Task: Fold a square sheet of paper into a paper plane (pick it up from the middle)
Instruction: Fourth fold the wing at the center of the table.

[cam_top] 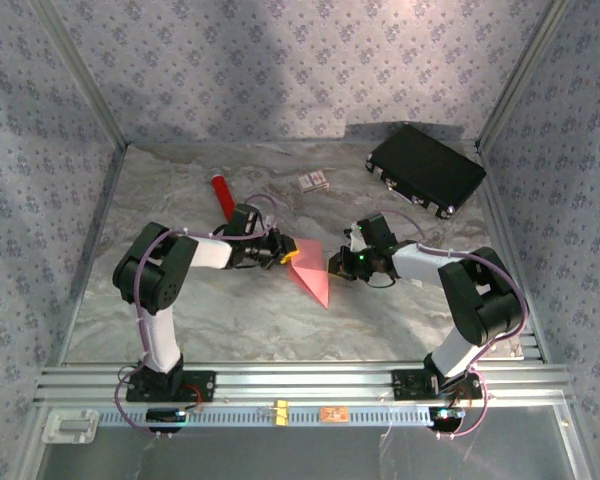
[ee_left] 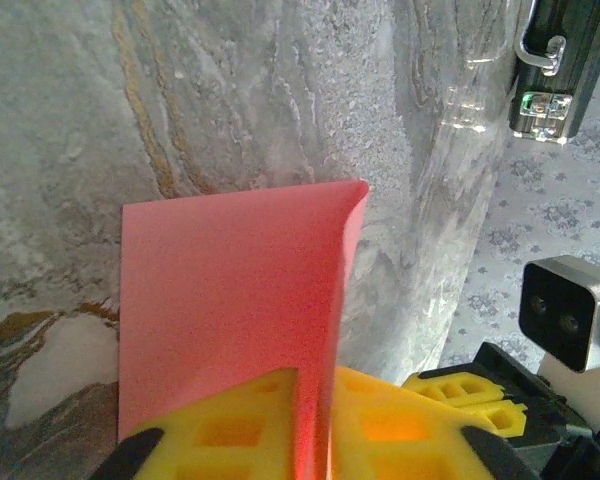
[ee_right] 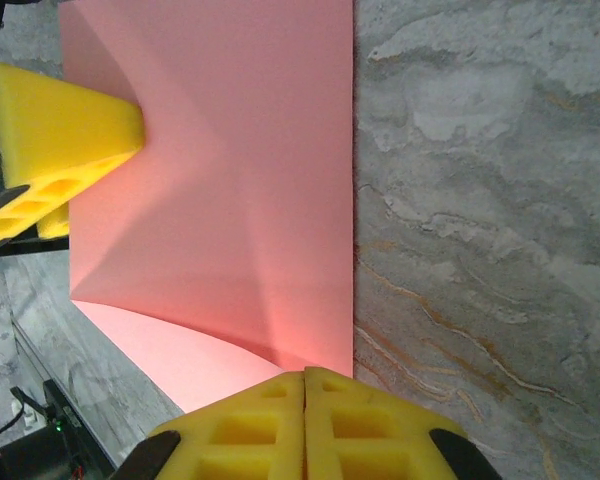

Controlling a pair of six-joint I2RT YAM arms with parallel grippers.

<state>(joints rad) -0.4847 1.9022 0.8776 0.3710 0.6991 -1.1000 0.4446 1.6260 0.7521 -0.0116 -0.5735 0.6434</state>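
Both arms reach inward over the marbled counter (cam_top: 230,310), meeting near its middle w/ the square sheet of paper (cam_top: 310,272) held between them. In the top view the pink-red sheet shows as a narrow pointed shape, wide end by the left end effector (cam_top: 280,252), tip toward the near edge, right end effector (cam_top: 335,265) touching its right side.

Left wrist view: left end effector (ee_left: 315,420) is clamped on the sheet (ee_left: 230,300) – the yellow pads press together w/ the paper's bent edge running up between them. The sheet is flat on the left part & curls upward along its right edge. The case's latch corner (ee_left: 545,70) sits top right.

Right wrist view: right end effector (ee_right: 305,420) has its pads closed on the sheet's near edge (ee_right: 240,200); the paper spreads away from it w/ soft creases fanning out, and a yellow finger of the left end effector (ee_right: 60,130) pinches the far left side.

Elsewhere in the top view – black case (cam_top: 427,170) at back right, red cylinder (cam_top: 221,192) back left, small printed card (cam_top: 313,181) between them, all well apart from the paper
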